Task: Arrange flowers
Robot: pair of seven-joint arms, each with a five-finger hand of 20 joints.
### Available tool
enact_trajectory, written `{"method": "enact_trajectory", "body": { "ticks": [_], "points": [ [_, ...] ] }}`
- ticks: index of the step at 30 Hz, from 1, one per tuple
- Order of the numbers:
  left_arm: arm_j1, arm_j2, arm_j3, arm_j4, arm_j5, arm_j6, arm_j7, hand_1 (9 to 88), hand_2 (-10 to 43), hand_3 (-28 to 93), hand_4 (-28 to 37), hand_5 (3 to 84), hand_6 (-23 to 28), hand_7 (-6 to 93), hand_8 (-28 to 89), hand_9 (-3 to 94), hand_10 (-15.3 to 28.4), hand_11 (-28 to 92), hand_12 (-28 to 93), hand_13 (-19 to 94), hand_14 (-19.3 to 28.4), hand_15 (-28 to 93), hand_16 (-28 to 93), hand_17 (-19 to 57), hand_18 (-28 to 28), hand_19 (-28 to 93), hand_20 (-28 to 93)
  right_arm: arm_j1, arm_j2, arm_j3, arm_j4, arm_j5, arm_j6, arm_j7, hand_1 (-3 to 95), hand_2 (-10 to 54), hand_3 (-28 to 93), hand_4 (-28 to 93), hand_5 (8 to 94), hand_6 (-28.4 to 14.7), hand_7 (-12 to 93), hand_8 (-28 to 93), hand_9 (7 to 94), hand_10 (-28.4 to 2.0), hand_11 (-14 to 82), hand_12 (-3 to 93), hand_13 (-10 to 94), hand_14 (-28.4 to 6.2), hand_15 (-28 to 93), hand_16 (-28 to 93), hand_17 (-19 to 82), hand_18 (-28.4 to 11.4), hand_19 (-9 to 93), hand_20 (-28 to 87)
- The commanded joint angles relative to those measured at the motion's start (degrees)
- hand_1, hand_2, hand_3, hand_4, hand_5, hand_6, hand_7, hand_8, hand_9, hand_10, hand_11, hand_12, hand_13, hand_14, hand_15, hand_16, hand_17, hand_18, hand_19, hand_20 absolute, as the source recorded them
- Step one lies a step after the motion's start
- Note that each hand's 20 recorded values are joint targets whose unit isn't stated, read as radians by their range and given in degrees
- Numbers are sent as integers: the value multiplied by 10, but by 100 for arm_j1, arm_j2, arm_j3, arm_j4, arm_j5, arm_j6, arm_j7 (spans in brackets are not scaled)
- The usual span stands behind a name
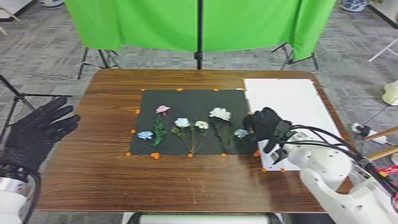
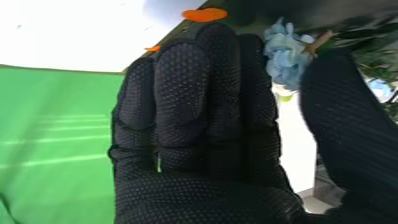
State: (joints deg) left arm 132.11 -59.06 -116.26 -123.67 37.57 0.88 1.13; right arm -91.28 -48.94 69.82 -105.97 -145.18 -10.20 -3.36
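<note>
Left hand [image 1: 35, 132] is open, right hand [image 1: 269, 126] is closed on blue flower, green cloth [image 1: 147, 27] beyond brown table [image 1: 98, 177].

No readable text — no label, number or sign legible in the head view or right wrist view.

Tabletop [image 1: 84, 185] is seen as brown wood, streaked with grain, lightly glossed. Black sheet [image 1: 151, 102] is finished matt. White sheet [image 1: 289, 100] is finished smooth. Green backdrop [image 1: 142, 25] is made of cloth, softly creased. Left hand [image 1: 37, 131] and right hand [image 1: 266, 125] are covered in black fabric; rough, dotted weave is shown in right wrist view. Blue flower [image 1: 241, 133] is formed of matt, cloth-like petals. Right arm [image 1: 333, 172] is cased in smooth, white, plastic-like shell.
</note>
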Motion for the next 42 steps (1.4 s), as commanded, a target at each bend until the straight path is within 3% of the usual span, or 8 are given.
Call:
{"method": "enact_trajectory", "body": {
  "ticks": [1, 6, 15, 19, 24, 29, 34, 42],
  "points": [
    [46, -39, -6, 26, 19, -41, -57, 257, 47, 725, -258, 371, 30, 161, -105, 316, 121, 207, 87, 277, 143, 442, -42, -67, 214, 532, 84, -174, -73, 56, -299, 211, -111, -24, 206, -84, 846, -283, 565, 26, 410, -217, 704, -82, 361, 228, 679, -46, 645, 229, 254, -165, 746, 373],
    [6, -29, 28, 34, 24, -56, -67, 256, 47, 726, -258, 370, 30, 162, -104, 316, 121, 207, 87, 277, 143, 442, -42, -67, 214, 532, 84, -205, -97, 177, -411, 395, -192, 119, 195, -87, 850, -283, 507, 13, 412, -214, 637, -87, 365, 225, 650, -54, 661, 221, 244, -170, 744, 376],
    [3, -67, 73, 11, -40, -19, 21, 256, 47, 725, -257, 366, 28, 162, -104, 314, 119, 207, 87, 277, 142, 441, -42, -67, 214, 531, 84, -468, -371, 859, -709, 3947, 1224, 901, 188, -53, 852, -283, 472, -8, 382, -208, 579, -106, 362, 218, 581, -72, 642, 186, 205, -186, 696, 363],
    [-15, -222, 131, 12, -1214, -274, 274, 256, 47, 724, -256, 366, 29, 161, -104, 313, 119, 205, 87, 276, 141, 439, -43, -67, 213, 530, 84, -710, -819, 1741, -815, 6306, 821, 588, 191, -28, 873, -282, 419, -17, 368, -209, 466, -113, 331, 200, 456, -86, 600, 155, 172, -190, 631, 325],
    [11, -399, 161, -77, -1757, -414, 340, 256, 48, 722, -255, 368, 31, 157, -102, 314, 120, 205, 86, 275, 141, 439, -43, -66, 213, 529, 84, -976, -933, 1861, -937, 8469, 2003, -347, 206, 121, 930, -169, 477, -22, 433, -232, 497, -127, 327, 190, 409, -103, 550, 120, 163, -190, 617, 279],
    [67, -658, 78, -320, -1505, -382, 284, 255, 50, 721, -255, 370, 32, 154, -101, 328, 123, 213, 88, 275, 143, 438, -44, -66, 213, 529, 84, -1390, -1651, 2769, -1119, 9124, 698, -81, 184, 125, 932, -95, 464, -29, 320, -189, 476, -136, 261, 192, 365, -111, 466, 128, 147, -194, 585, 258],
    [38, -733, 66, -505, -403, 21, 236, 256, 47, 722, -253, 333, 20, 150, -98, 301, 117, 198, 88, 250, 140, 409, -49, -73, 210, 508, 72, -1628, -2605, 3551, -1129, 8778, -875, 812, 139, 13, 880, -247, 355, -26, 164, -117, 347, -122, 112, 194, 253, -110, 218, 221, 59, -207, 447, 219],
    [47, -956, 200, -471, -255, -190, 85, 258, 25, 694, -273, 303, 12, 154, -102, 246, 103, 172, 87, 209, 129, 318, -31, -94, 211, 464, 46, -1775, -3425, 4020, -1230, 8405, -1840, 1717, 118, -28, 814, -267, 301, -39, 121, -90, 298, -125, 50, 207, 211, -111, 49, 342, -2, -206, 381, 186]
  ]
}}
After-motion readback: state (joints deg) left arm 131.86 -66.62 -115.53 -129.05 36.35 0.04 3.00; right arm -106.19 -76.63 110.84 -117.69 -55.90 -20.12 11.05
